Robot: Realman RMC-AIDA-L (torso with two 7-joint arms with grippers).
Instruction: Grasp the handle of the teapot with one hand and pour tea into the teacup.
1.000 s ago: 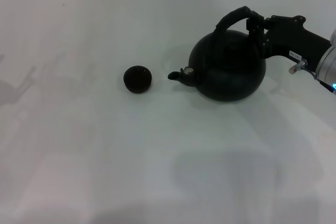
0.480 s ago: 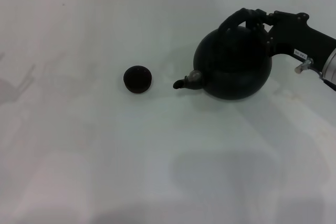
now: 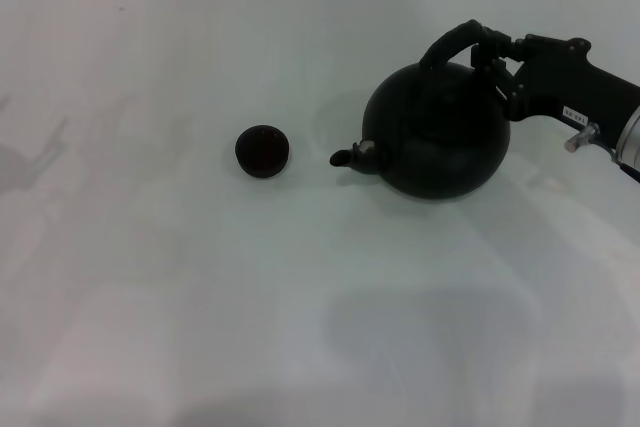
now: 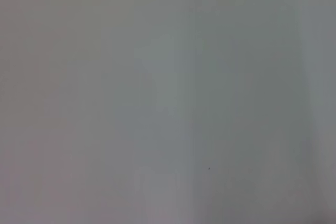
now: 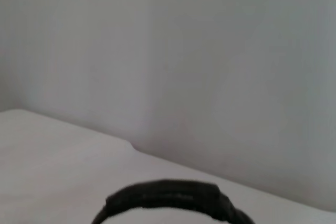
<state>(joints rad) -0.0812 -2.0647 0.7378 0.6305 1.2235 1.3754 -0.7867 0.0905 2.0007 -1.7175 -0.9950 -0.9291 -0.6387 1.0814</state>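
At table's right: right claw (image 3: 492, 50) loosening on handle (image 3: 452, 42); teapot (image 3: 437, 128) spout aims left toward teacup (image 3: 263, 151).

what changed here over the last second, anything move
The right gripper, loosening on the handle, has barely moved the teapot. The pot tipped back more level, and its spout ended a little farther from the teacup than a second ago. The cup and the white table stayed as they were. The left gripper is out of view throughout.
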